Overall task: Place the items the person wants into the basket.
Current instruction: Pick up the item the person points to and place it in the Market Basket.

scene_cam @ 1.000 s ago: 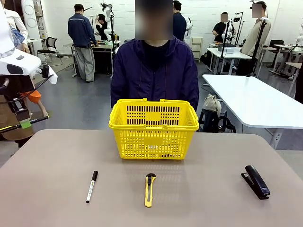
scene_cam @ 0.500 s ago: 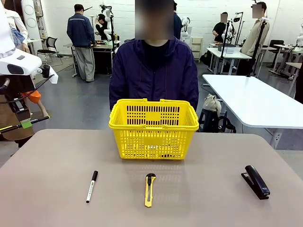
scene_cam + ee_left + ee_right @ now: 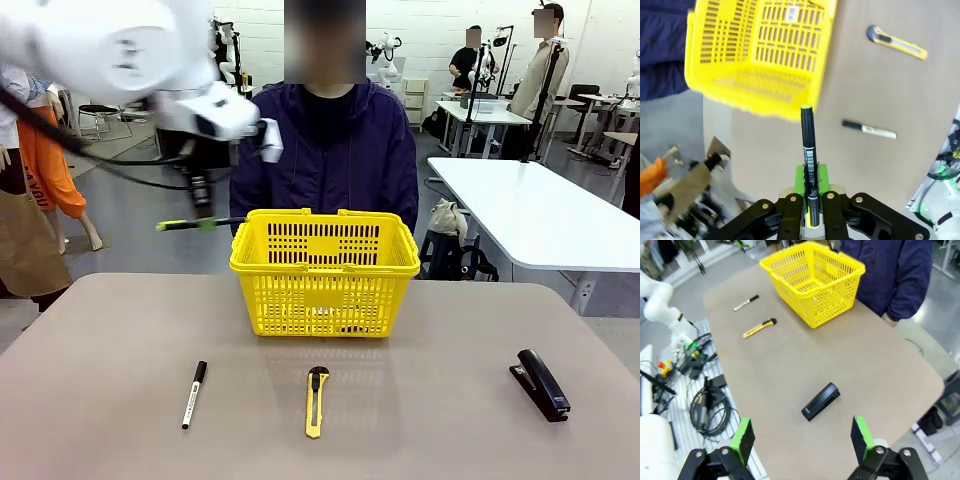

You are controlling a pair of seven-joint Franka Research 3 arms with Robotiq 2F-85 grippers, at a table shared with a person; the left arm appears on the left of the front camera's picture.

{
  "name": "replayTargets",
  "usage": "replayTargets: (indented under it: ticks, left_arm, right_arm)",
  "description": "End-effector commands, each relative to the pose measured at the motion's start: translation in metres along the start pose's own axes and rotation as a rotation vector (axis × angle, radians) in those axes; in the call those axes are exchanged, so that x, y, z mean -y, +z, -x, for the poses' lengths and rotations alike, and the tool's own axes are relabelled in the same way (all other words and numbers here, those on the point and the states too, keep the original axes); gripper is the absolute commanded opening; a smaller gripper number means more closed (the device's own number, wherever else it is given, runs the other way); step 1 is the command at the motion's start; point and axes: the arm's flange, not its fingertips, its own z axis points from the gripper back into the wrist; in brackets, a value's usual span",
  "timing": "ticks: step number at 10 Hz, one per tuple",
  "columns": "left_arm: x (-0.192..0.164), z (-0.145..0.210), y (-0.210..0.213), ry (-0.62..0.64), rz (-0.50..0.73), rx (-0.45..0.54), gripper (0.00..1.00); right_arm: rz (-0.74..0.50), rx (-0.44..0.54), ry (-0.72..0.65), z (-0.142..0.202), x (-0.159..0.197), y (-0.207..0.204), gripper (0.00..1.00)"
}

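My left gripper (image 3: 203,218) hangs just left of the yellow basket (image 3: 325,270), level with its rim, shut on the thin black pen with yellow tip (image 3: 190,224), which lies level. In the left wrist view the pen (image 3: 809,150) sits between the green pads, its tip pointing toward the basket (image 3: 760,55). The white marker (image 3: 193,395) lies on the table front left. My right gripper (image 3: 801,440) is open high above the table's right end. The person (image 3: 328,150) stands behind the basket. The tape measure is out of view.
A yellow-and-black utility knife (image 3: 316,400) lies in front of the basket. A black stapler (image 3: 541,384) rests at the right, also below my right gripper as the stapler (image 3: 821,401). Cables (image 3: 707,405) lie on my slatted metal base beside the table.
The left arm has swung from the far left edge over to the basket's left side, carrying the pen. Items on the table have not moved.
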Motion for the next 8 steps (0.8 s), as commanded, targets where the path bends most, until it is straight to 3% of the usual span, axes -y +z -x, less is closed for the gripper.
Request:
replayTargets:
  ticks: [1,4,8]
  left_arm:
    - [-0.047,-0.058,-0.009,-0.100,0.008,-0.023,0.11]
    - [-0.050,-0.126,-0.047,-0.184,0.018,0.060,0.11]
    - [-0.049,-0.144,-0.116,-0.194,-0.007,0.090,0.11]
  right_arm:
    - [-0.006,0.028,0.014,0.000,0.001,0.000,1.00]
    - [-0.006,0.028,0.014,0.000,0.001,0.000,1.00]
    - [-0.006,0.028,0.014,0.000,0.001,0.000,1.00]
